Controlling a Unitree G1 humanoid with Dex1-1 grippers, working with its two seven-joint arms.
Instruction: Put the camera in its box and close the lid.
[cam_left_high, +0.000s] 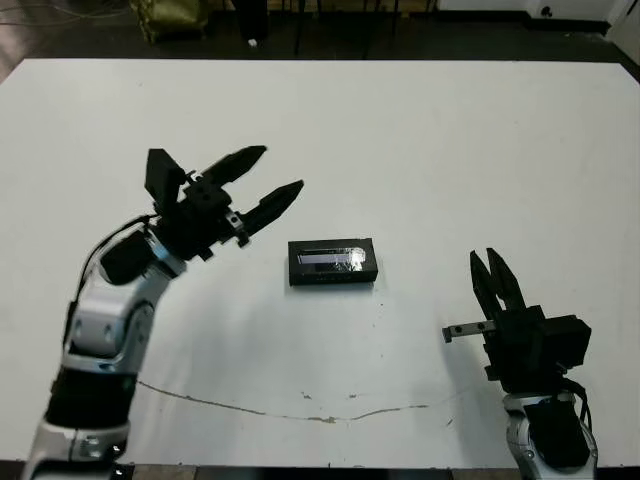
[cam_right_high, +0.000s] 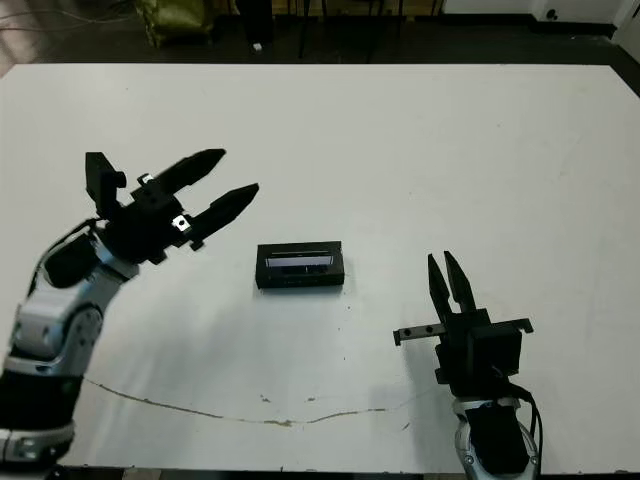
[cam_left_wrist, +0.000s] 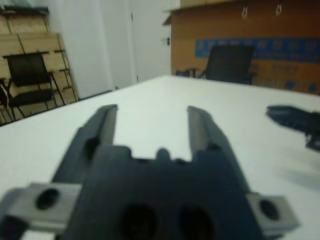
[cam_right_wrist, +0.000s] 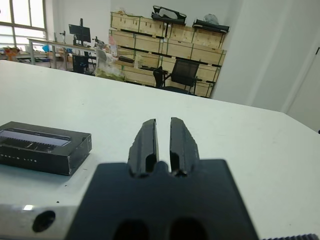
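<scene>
**Both arms clear of the closed box at mid-surface**

The left arm rises from the near left corner, bends at the elbow and reaches toward the centre, its forearm angled up and to the right. The left end effector (cam_left_high: 262, 187) hangs above the white surface (cam_left_high: 430, 140), its two black fingers spread wide and pointing right and slightly far, their tips just left of and beyond the box. It holds nothing.

The right arm comes up from the near right edge. The right end effector (cam_left_high: 493, 272) points away toward the far side, tilted a little left, with its two fingers drawn close together, only a thin slit between them, and nothing between them. It sits near, right of the box and apart from it.

The box (cam_left_high: 332, 262) rests flat near the middle of the surface, between the two end effectors and touched by neither. The lid (cam_left_high: 333, 257) lies on top of it, with its silvery-grey strip facing up. The long axis of the box runs left to right, roughly parallel to the near edge of the surface. The camera cannot be seen.
</scene>
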